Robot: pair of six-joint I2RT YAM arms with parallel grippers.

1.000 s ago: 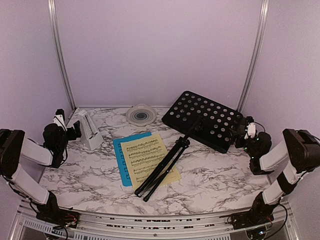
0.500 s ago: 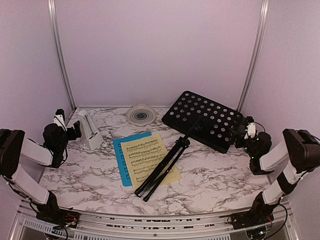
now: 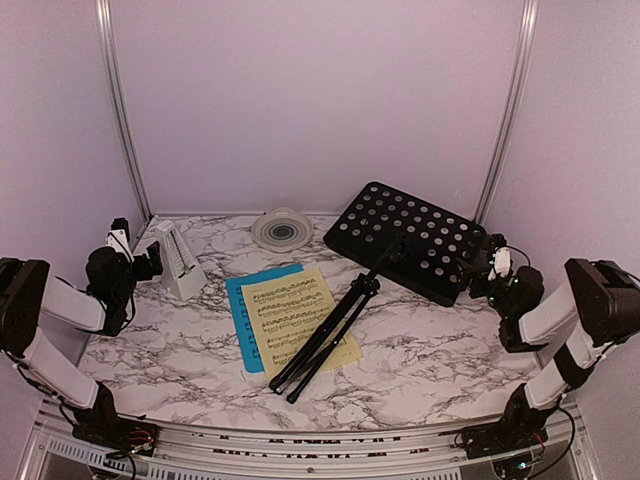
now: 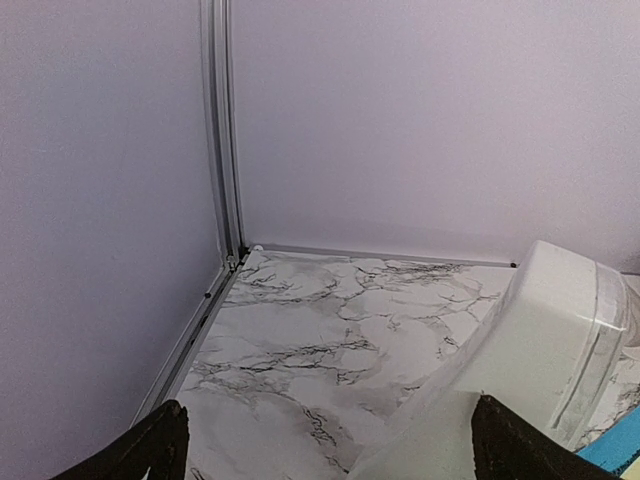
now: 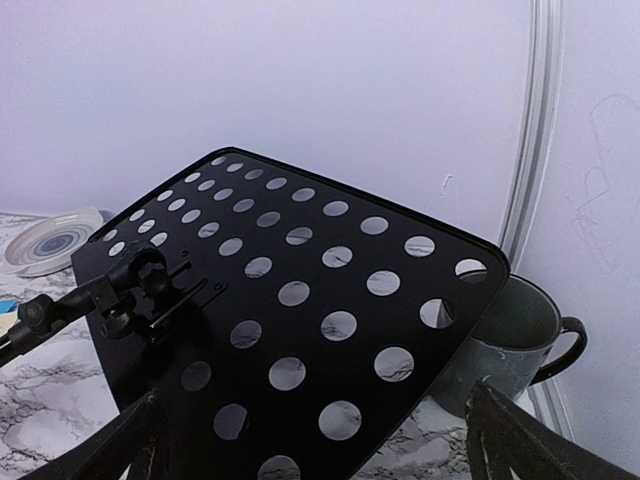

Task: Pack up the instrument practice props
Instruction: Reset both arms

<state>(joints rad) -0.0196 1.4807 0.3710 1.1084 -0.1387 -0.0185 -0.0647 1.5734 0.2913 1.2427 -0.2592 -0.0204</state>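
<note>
My left gripper (image 3: pixel 149 263), jaws released, faces the metronome (image 3: pixel 180 262) at far left; my right gripper (image 3: pixel 483 268), jaws likewise released, faces the stand (image 3: pixel 400 235) lying tipped at right. Pages (image 3: pixel 290 310) lie centrally beneath its legs.

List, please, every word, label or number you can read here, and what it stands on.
None can be read.
Yellow page: printed music staves, too small to read.
Blue page: marks along its left edge, too blurred.
Metronome, music stand: no label shows.

Lilac walls (image 3: pixel 310 100), marble tabletop (image 3: pixel 440 360)
</note>
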